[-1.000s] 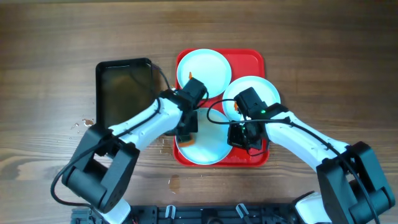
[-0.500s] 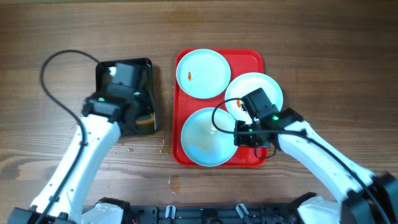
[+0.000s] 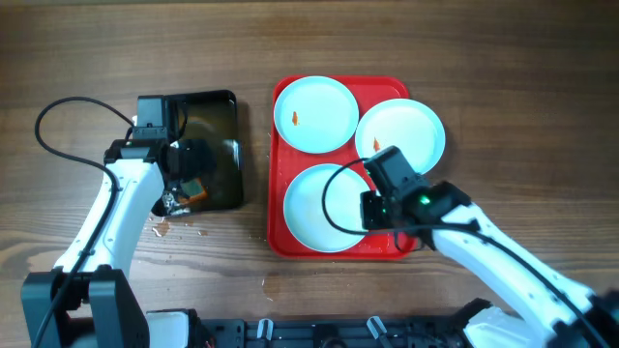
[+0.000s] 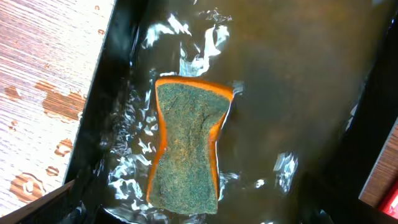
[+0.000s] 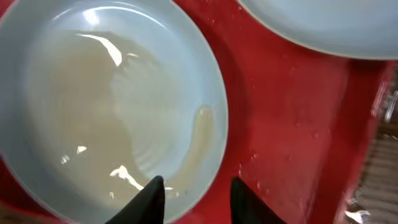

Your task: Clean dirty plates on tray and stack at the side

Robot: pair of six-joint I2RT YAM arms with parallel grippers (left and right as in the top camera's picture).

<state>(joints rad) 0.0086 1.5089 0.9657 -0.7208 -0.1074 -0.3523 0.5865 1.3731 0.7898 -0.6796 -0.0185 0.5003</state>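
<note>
On the red tray [image 3: 387, 89] lie three pale plates. The far-left plate [image 3: 315, 114] has a small orange smear. The far-right plate [image 3: 404, 133] overhangs the tray's right edge. The near plate [image 3: 319, 208] [image 5: 112, 106] is wet with a cloudy film. My right gripper [image 3: 368, 211] [image 5: 198, 182] is open and straddles the near plate's right rim, one finger over the plate and the other over the tray. My left gripper [image 3: 186, 174] hangs open over the black tray [image 3: 221, 104], above an orange-edged green sponge [image 4: 186, 149] lying loose in the water.
The black tray [image 4: 323, 74] holds shallow water and stands left of the red tray. Water drops lie on the wooden table [image 3: 503, 58] near the black tray's front-left corner and in front of the red tray.
My left arm left the near plate, carried the sponge to the black tray and let it go in the water. My right gripper opened at the near plate's rim.
</note>
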